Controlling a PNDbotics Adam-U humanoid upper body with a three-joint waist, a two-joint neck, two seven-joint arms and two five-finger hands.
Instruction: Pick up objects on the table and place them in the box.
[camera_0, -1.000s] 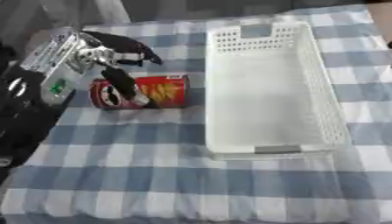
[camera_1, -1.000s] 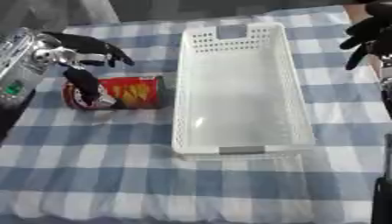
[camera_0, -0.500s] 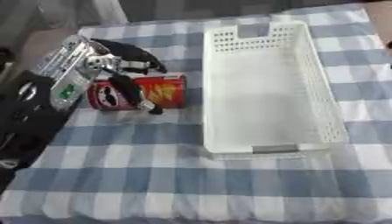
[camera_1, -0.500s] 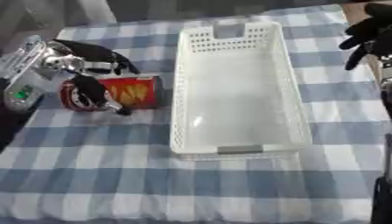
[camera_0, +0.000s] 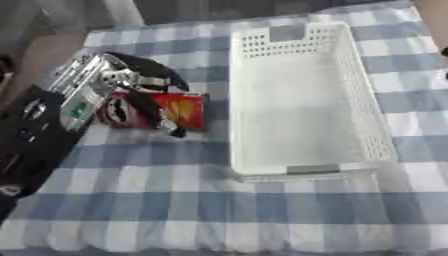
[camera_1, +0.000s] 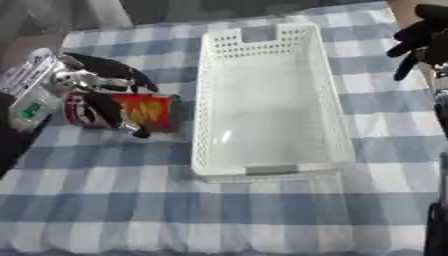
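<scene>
Lowered since before, left hand (camera_0: 140, 92) now curls over the red can (camera_0: 179, 111) beneath it.

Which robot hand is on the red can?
The left robot hand, curling over the red can lying beside the white box. The right robot hand hangs apart.

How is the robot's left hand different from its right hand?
The left hand is down on the red can, its fingers curling around it; the right hand hangs apart at the far right and holds nothing. The left hand is beside the white basket on its left; the right hand is past its right side. Both hands have black fingers.
</scene>
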